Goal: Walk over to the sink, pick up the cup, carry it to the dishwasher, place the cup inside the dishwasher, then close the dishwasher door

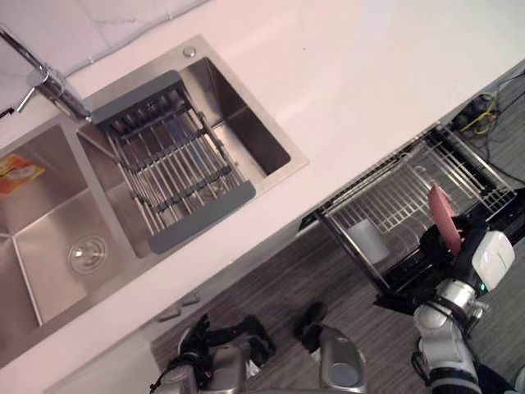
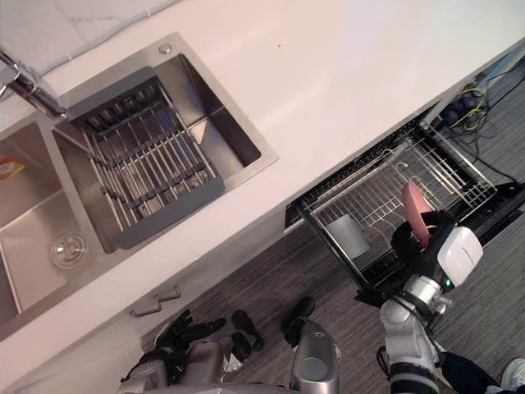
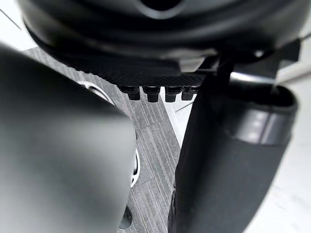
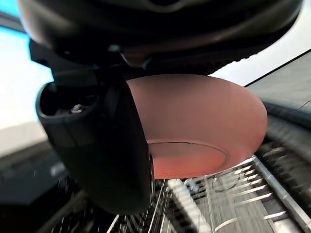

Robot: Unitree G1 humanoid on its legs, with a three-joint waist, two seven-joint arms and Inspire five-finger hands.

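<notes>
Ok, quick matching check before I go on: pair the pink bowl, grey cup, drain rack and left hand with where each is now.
1 pink bowl
2 grey cup
3 drain rack
4 left hand

A in the dishwasher rack
B across the sink basin
C in the right hand
D low, by the cabinet front

Pairs: 1-C, 2-A, 3-B, 4-D

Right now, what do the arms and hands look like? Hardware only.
The left arm and right arm are silver-grey, in rounded jointed segments. The left hand and right hand are dark, with fingers and a thumb. A white boxy cover sits by the right hand, a small green light beside it.
</notes>
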